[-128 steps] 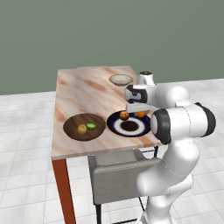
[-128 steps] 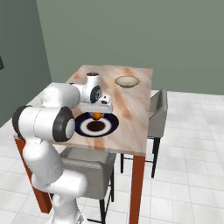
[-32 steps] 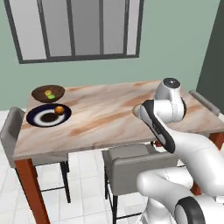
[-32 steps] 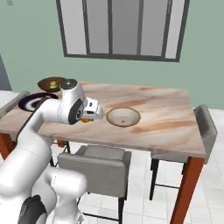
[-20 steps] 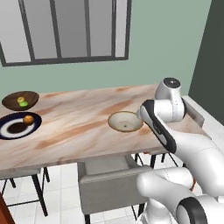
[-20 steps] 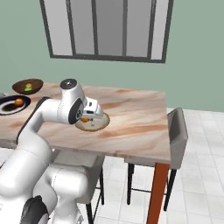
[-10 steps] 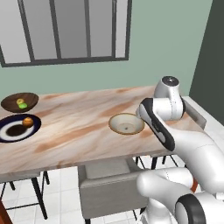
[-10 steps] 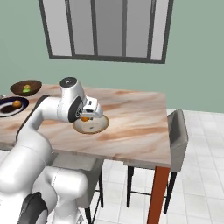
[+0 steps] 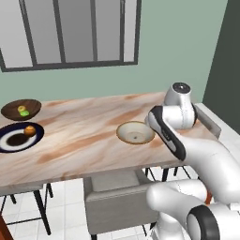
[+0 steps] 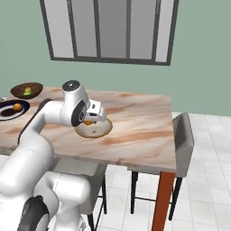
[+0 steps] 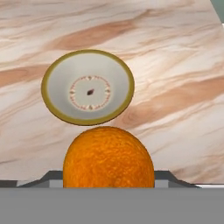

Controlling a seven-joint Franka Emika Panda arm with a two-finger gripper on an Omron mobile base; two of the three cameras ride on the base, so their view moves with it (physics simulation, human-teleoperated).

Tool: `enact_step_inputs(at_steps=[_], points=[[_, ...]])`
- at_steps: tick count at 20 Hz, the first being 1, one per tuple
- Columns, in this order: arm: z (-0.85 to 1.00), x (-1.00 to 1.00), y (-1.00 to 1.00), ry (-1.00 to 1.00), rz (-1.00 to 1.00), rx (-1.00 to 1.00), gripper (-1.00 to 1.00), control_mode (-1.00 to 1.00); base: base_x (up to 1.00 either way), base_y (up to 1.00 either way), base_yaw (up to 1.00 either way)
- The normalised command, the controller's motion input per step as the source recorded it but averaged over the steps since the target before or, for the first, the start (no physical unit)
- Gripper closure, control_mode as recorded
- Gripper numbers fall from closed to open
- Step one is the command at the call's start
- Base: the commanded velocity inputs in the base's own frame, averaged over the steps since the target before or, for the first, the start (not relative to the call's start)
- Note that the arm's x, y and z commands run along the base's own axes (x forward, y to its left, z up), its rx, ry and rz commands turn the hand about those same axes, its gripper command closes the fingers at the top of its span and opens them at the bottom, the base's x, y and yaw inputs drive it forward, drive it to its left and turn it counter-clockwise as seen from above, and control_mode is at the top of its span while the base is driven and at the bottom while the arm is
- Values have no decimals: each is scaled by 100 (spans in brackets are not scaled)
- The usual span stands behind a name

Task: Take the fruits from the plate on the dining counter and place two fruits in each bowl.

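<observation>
Gripping an orange fruit [image 11: 108, 156], with the gripper [image 10: 91, 118] closed on it just above the near rim of the cream bowl [image 11: 88, 92], whose inside lies bare and unobstructed on the dining counter [image 9: 89, 136]. Reaching forward over the marble top, elbow bent high, wrist turned down toward that bowl. Farther along the counter to the left: navy plate [image 9: 11, 143] carrying a second orange fruit [image 9: 30, 131], and beyond it the dark wooden bowl [image 9: 14, 108] containing a yellow fruit [image 9: 21, 109] and a green fruit [image 9: 25, 113].
</observation>
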Motion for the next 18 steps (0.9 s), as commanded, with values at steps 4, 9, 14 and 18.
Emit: enact_step_inputs(at_steps=[4,9,14,18], points=[[0,100,1,11,2,0,100,-100,0,0,0],[-6,100,8,21,2,0,100,-100,0,0,0],[-23,84,18,27,3,0,100,-100,0,0,0],[-25,44,17,47,1,0,100,-100,0,0,0]])
